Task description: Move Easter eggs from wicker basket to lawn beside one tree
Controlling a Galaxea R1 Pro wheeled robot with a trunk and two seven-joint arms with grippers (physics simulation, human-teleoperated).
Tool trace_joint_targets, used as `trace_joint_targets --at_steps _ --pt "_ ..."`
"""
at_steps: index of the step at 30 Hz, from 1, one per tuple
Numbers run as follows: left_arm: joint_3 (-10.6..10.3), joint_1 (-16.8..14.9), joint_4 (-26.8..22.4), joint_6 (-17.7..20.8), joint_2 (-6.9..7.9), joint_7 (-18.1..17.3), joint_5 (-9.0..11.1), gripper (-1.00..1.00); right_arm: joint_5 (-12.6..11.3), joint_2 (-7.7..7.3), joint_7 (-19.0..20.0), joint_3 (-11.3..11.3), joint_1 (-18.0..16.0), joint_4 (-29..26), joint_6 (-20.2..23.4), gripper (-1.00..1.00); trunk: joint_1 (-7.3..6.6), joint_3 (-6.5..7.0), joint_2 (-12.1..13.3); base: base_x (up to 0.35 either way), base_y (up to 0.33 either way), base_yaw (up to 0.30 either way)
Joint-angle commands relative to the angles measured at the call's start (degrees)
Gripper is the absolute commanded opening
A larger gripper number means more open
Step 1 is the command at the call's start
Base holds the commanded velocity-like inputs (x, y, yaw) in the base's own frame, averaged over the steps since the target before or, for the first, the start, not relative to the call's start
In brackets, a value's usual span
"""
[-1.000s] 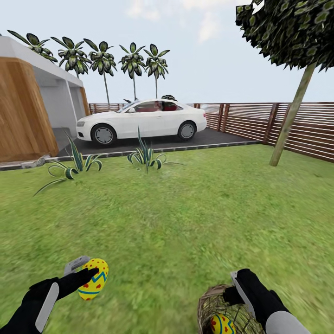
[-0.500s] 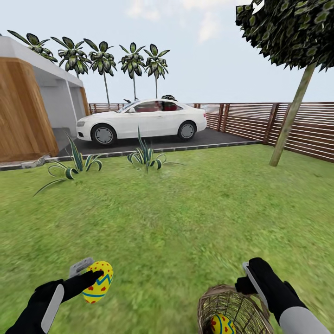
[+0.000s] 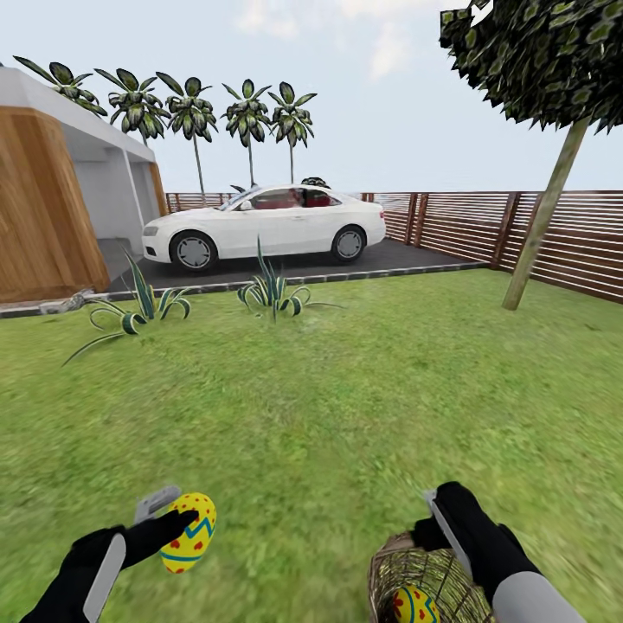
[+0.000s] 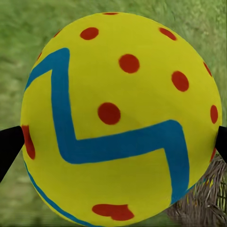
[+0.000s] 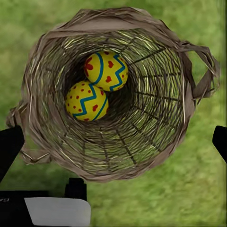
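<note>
My left gripper [image 3: 173,516] is shut on a yellow Easter egg [image 3: 189,534] with a blue zigzag and red dots, held low over the lawn [image 3: 346,389]. In the left wrist view that egg [image 4: 120,118] sits between both black fingertips [image 4: 9,147]. The wicker basket [image 3: 424,584] stands on the grass at the lower right, and one egg [image 3: 414,606] shows inside it. My right gripper [image 3: 435,522] hovers open just above the basket's rim. Looking down from the right wrist, the basket [image 5: 156,142] holds two eggs [image 5: 105,71] [image 5: 86,100]. The thick-trunked tree is out of view.
A thin-trunked, dark-leaved tree [image 3: 541,216] leans at the right by the slatted fence [image 3: 450,225]. Two spiky plants [image 3: 272,294] [image 3: 138,307] grow at the lawn's far edge. Behind them lie a dark driveway, a white car [image 3: 268,225], slim palms and the house [image 3: 52,208].
My left gripper has carried its egg slightly toward the basket side and nearer to me. The right gripper swung out past the basket, then came back over its rim.
</note>
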Motion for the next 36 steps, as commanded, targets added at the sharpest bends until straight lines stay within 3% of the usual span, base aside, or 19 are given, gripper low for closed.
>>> trace_joint_targets --at_steps 1,6,20,24,26,28,29,36 --pt "0.1 0.0 0.1 0.3 -0.05 -0.2 0.0 -1.0 0.3 -0.3 0.2 0.2 0.0 0.0 0.3 1.0 0.0 -0.06 0.0 0.0 0.0 0.0" --pt "0.1 0.0 0.3 0.3 -0.7 -0.2 0.0 -1.0 0.2 -1.32 0.2 0.3 0.0 0.0 0.2 1.0 0.0 -0.06 0.0 0.001 0.0 0.0" --pt "0.1 0.0 0.6 0.3 -1.2 -0.2 -0.1 -1.0 0.3 -1.27 0.0 0.3 0.0 1.1 0.2 1.0 0.0 -0.06 0.0 0.108 0.087 0.0" --pt "0.1 0.0 3.8 0.3 -1.3 -0.2 -0.1 -1.0 0.3 -1.18 0.0 0.3 0.0 4.0 -0.1 1.0 0.0 -0.06 0.0 0.0 0.0 0.0" --pt "0.2 0.0 4.1 0.3 -1.3 -0.2 -0.6 -1.0 0.3 -1.66 0.0 0.2 0.0 4.6 -2.7 1.0 0.0 -0.06 0.0 0.0 0.0 0.0" --pt "0.2 0.0 4.2 0.3 -1.3 -0.2 -1.6 -1.0 0.2 -2.57 0.1 0.2 0.0 6.1 -11.1 1.0 0.0 -0.06 0.0 0.0 0.0 0.0" --pt "0.2 0.0 4.2 0.3 -1.32 -0.2 -1.8 -1.0 0.2 -2.68 0.1 0.2 0.0 6.6 -12.5 1.0 0.0 -0.06 0.0 0.0 0.0 0.0" --pt "0.2 0.0 4.9 0.3 -2.2 -0.2 -2.2 -1.0 0.2 -2.87 0.1 0.1 0.0 8.4 -11.2 1.0 0.0 -0.06 0.0 0.0 0.0 0.0"
